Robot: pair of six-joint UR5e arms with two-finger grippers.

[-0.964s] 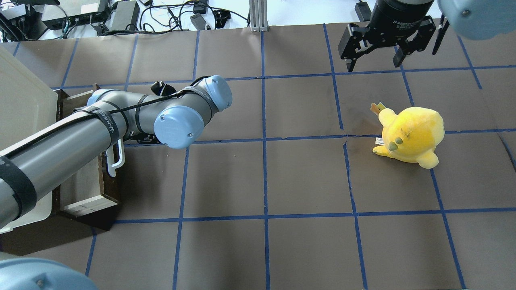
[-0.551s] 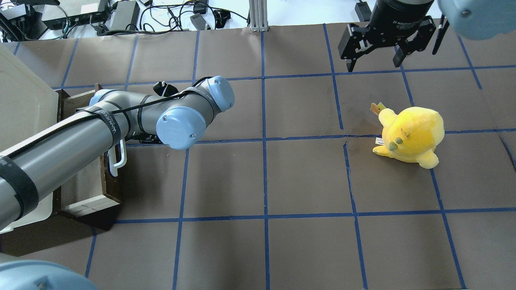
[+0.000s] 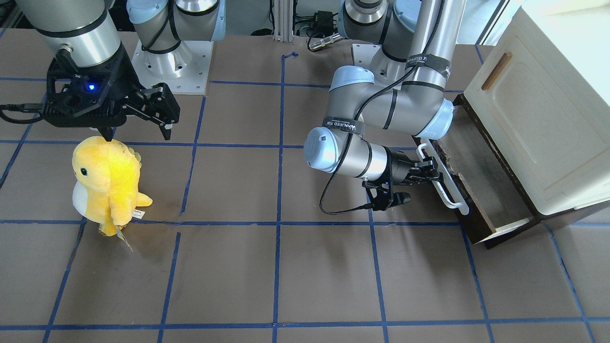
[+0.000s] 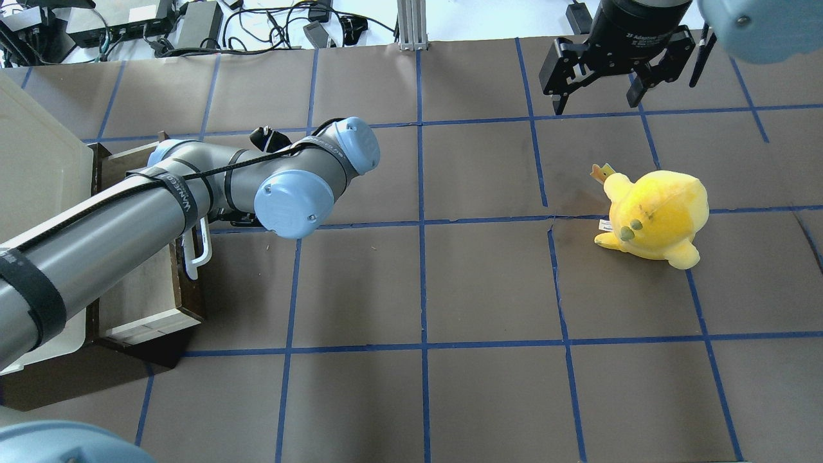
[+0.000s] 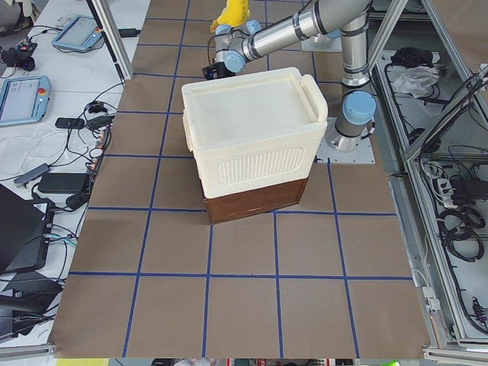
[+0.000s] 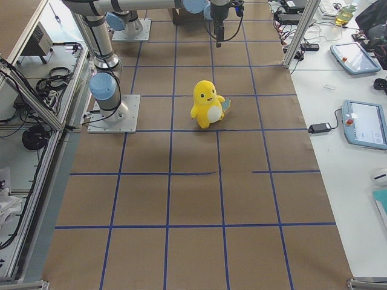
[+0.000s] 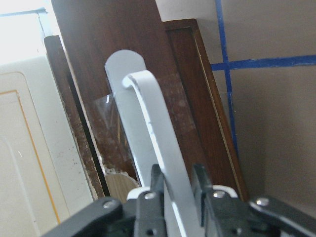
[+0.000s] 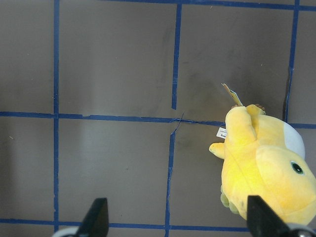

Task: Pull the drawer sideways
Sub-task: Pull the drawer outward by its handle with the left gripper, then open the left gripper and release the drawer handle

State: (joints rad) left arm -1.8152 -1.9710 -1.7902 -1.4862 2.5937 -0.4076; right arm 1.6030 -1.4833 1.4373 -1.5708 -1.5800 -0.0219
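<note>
The drawer (image 3: pixel 483 190) stands partly pulled out from under the cream cabinet (image 3: pixel 538 114). It has a dark brown front and a long white bar handle (image 3: pixel 444 183). My left gripper (image 3: pixel 431 172) is shut on that handle. In the left wrist view the two fingers (image 7: pixel 157 183) clamp the white bar (image 7: pixel 150 128) from both sides. In the overhead view the drawer (image 4: pixel 138 289) and part of the handle (image 4: pixel 200 247) show under my left arm. My right gripper (image 4: pixel 596 104) hangs open and empty above the table, far from the drawer.
A yellow plush toy (image 4: pixel 656 215) stands on the brown gridded table under and beside the right gripper (image 3: pixel 138 136); it also shows in the right wrist view (image 8: pixel 261 163). The cream cabinet (image 4: pixel 32 161) stands on the table's left part. Cables lie beyond the far edge.
The left arm has moved a little to the right in the overhead view with the handle in its grip, and the drawer has slid further out of the cabinet. The right arm has not moved.
</note>
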